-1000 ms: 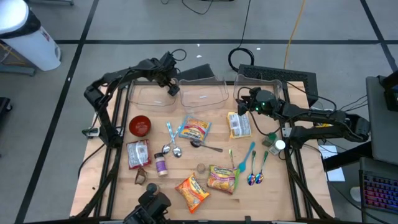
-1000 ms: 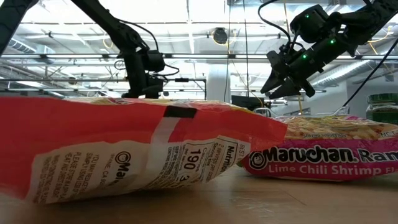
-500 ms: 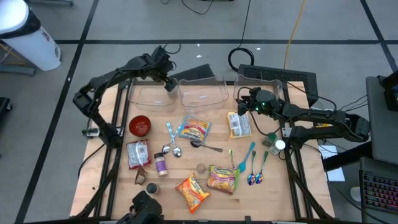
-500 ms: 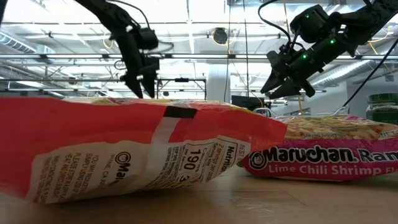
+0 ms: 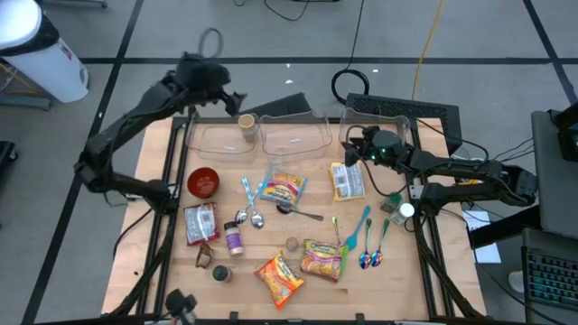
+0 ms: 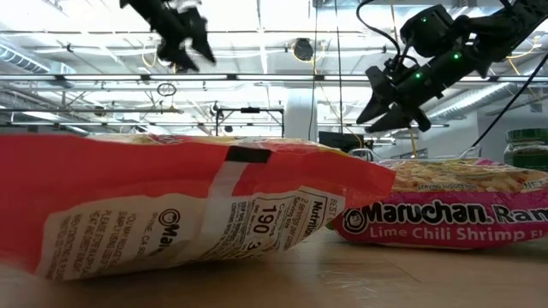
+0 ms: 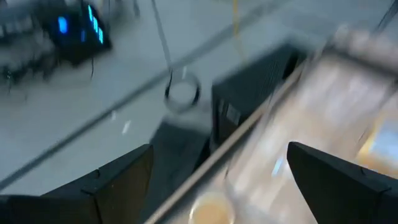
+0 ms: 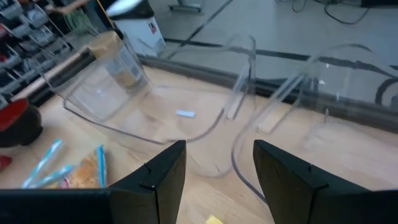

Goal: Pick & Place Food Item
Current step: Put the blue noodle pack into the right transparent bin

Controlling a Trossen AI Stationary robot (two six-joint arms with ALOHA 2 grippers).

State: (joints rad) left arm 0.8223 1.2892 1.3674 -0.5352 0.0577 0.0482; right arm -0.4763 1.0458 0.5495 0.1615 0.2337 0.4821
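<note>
A small jar with a tan lid stands upright on the floor of the left clear bin; it also shows in the right wrist view and, blurred, in the left wrist view. My left gripper hangs open high above the bin's far edge, holding nothing. My right gripper hovers open over the table near the right clear bin, nothing between its fingers. Several ramen packets lie flat on the table.
A middle clear bin stands between the other two. A red bowl, spoons, a small purple-labelled bottle and more packets are spread over the table. A black case sits at the far right.
My left gripper has risen almost straight up out of the left clear bin, tipping up from pointing steeply down to nearer level, fingers still open. The tan-lidded jar stays standing in the bin where the gripper was. The right arm has kept still.
</note>
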